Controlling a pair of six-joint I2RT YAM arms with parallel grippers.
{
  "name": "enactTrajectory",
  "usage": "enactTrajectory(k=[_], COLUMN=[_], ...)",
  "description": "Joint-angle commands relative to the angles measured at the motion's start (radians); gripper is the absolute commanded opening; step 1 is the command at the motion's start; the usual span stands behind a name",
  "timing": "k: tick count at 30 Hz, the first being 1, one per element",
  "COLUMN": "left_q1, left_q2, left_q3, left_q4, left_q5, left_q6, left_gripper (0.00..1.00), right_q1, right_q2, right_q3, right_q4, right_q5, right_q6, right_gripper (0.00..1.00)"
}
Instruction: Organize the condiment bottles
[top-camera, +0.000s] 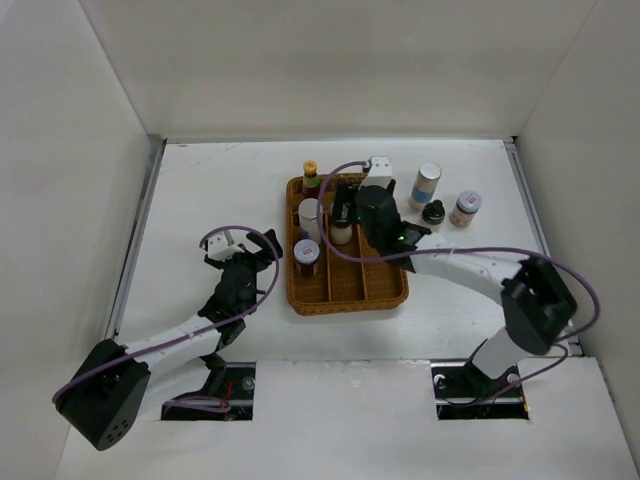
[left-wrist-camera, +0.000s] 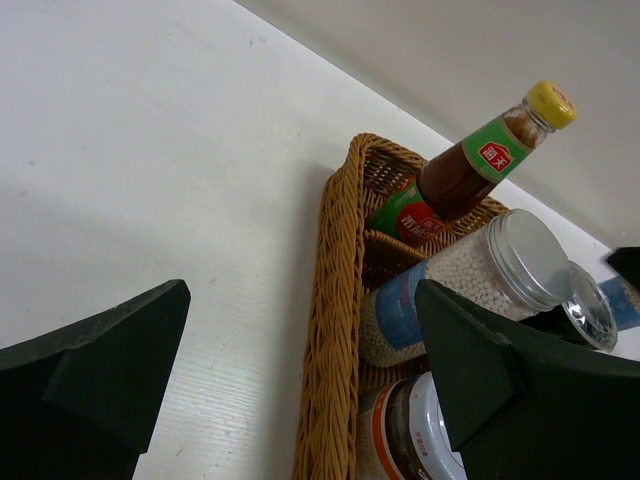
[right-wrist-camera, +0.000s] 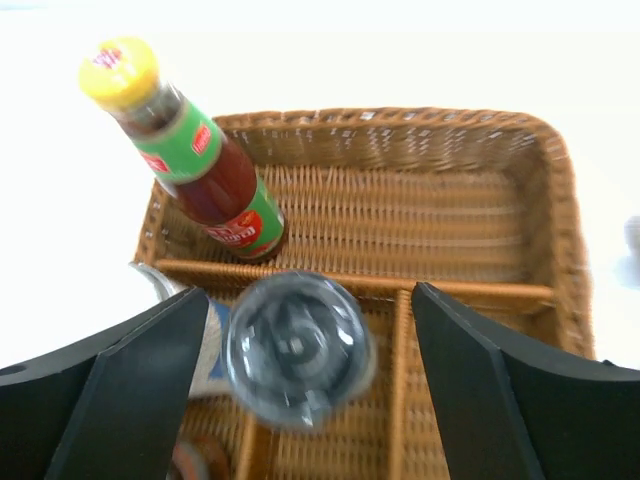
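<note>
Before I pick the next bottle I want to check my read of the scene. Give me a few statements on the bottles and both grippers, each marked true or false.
1. The red-sauce bottle stands inside the wicker tray. True.
2. The left gripper holds a bottle. False: it is open and empty, over the table left of the tray.
3. Three bottles stand on the table right of the tray. True: a blue-labelled cylinder, a black-capped shaker and a spice jar.
4. The right gripper is clamped on the sauce bottle's yellow cap. False: its jaws stand open on either side of the chrome-topped shaker in the tray, with a gap on each side.
</note>
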Motion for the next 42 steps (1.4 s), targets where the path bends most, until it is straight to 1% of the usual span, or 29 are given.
enactTrajectory(k=[1, 3, 7, 10, 12, 14, 16, 18, 21, 22, 23, 26, 27, 28, 29, 33, 36, 39, 42], left_q1=[0.011, 0.009, 0.012, 0.011, 0.011, 0.014, 0.014, 0.012, 0.015, 0.015, 0.015, 0.015, 0.015, 0.017, 0.017, 0.017, 0.020, 0.018, 0.025], left_q2=[-0.002, -0.008, 0.001, -0.006, -0.010, 0.006, 0.006, -0.002, 0.012, 0.012, 0.007, 0.003, 0.010, 0.013, 0.012, 0.004, 0.024, 0.026, 0.035], left_q3=[-0.001, -0.003, -0.001, -0.003, -0.006, -0.001, 0.000, -0.004, 0.000, 0.003, 0.002, -0.001, -0.001, 0.003, 0.003, -0.003, 0.006, 0.006, 0.011], left_q4=[0.040, 0.040, 0.040, 0.039, 0.043, 0.043, 0.039, 0.045, 0.045, 0.039, 0.039, 0.042, 0.043, 0.039, 0.039, 0.042, 0.039, 0.046, 0.039], left_q5=[0.014, 0.015, 0.017, 0.023, 0.024, 0.024, 0.029, 0.034, 0.034, 0.035, 0.038, 0.037, 0.037, 0.038, 0.038, 0.034, 0.044, 0.049, 0.049], left_q6=[-0.012, -0.012, -0.015, -0.016, -0.021, -0.023, -0.023, -0.024, -0.026, -0.026, -0.026, -0.026, -0.026, -0.026, -0.026, -0.026, -0.027, -0.029, -0.029], left_gripper=[1.00, 1.00, 1.00, 1.00, 1.00, 1.00, 1.00, 1.00, 1.00, 1.00, 1.00, 1.00, 1.00, 1.00, 1.00, 1.00, 1.00, 1.00, 1.00], right_q1=[-0.032, -0.084, -0.231, -0.346, -0.397, -0.437, -0.461, -0.475, -0.486, -0.486, -0.487, -0.490, -0.486, -0.486, -0.472, -0.319, -0.192, -0.078, 0.037], right_q2=[-0.174, -0.240, -0.331, -0.363, -0.360, -0.328, -0.285, -0.255, -0.203, -0.181, -0.161, -0.144, -0.155, -0.175, -0.207, -0.394, -0.506, -0.532, -0.492], right_q3=[-0.070, -0.137, -0.269, -0.335, -0.344, -0.323, -0.299, -0.288, -0.256, -0.242, -0.231, -0.228, -0.232, -0.242, -0.251, -0.291, -0.301, -0.291, -0.265], right_q4=[-0.004, -0.011, -0.020, -0.038, -0.055, -0.081, -0.089, -0.077, -0.074, -0.072, -0.070, -0.052, -0.044, -0.034, -0.026, -0.030, -0.060, -0.096, -0.095], right_q5=[0.038, 0.048, 0.104, 0.104, 0.079, 0.007, -0.052, -0.069, -0.104, -0.109, -0.113, -0.091, -0.075, -0.049, -0.014, 0.089, 0.094, 0.063, 0.017], right_q6=[0.019, 0.025, 0.048, 0.062, 0.056, 0.047, 0.029, 0.030, 0.035, 0.035, 0.036, 0.048, 0.048, 0.042, 0.033, -0.040, -0.056, -0.022, 0.024], right_gripper=[0.91, 0.91, 0.91, 0.96, 0.98, 0.98, 0.98, 0.97, 0.93, 0.90, 0.85, 0.61, 0.55, 0.51, 0.50, 0.50, 0.50, 0.50, 0.50])
